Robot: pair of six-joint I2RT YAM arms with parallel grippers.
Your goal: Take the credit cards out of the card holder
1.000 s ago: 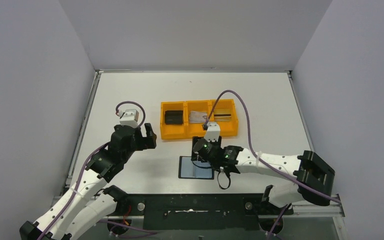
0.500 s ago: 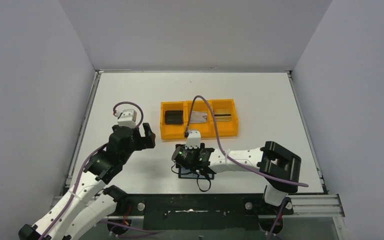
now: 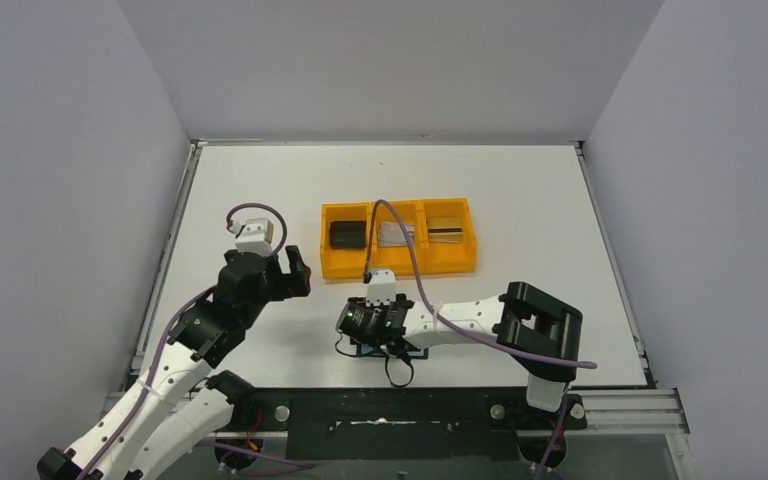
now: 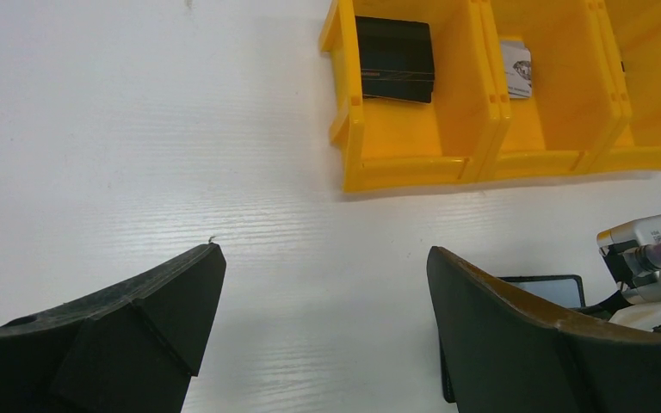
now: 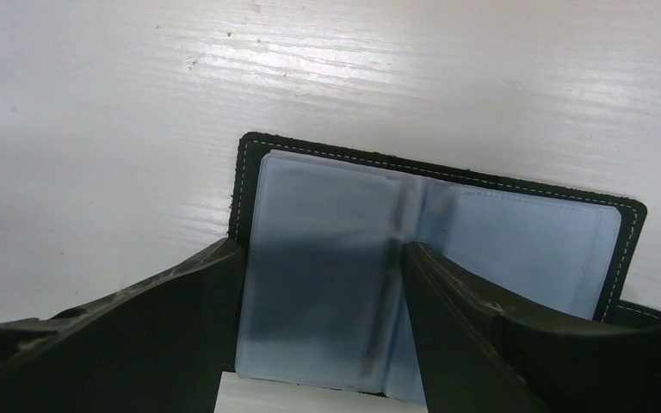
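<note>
Right arm now over the open card holder; both cards look to be out already.

Over the last second the right gripper [image 5: 320,284] came down and now hangs low over the card holder [image 5: 516,249], which lies open on the bench [image 3: 260,180] at 6 o'clock from the orange tray [image 3: 360,268]. Its fingers are spread either side of the left leaf, pinching nothing. Both clear pockets look empty from the right wrist. The silver card [image 3: 395,234] is in the middle compartment, the gold card [image 3: 447,231] in the right one and a black block [image 3: 348,235] in the left. My read: extraction is done, and this is a check or a tidy-up. The left gripper [image 4: 323,284] is spread wide and holds nothing, at 8 o'clock from the tray. No legible writing; the silver card's print is too small to read.
</note>
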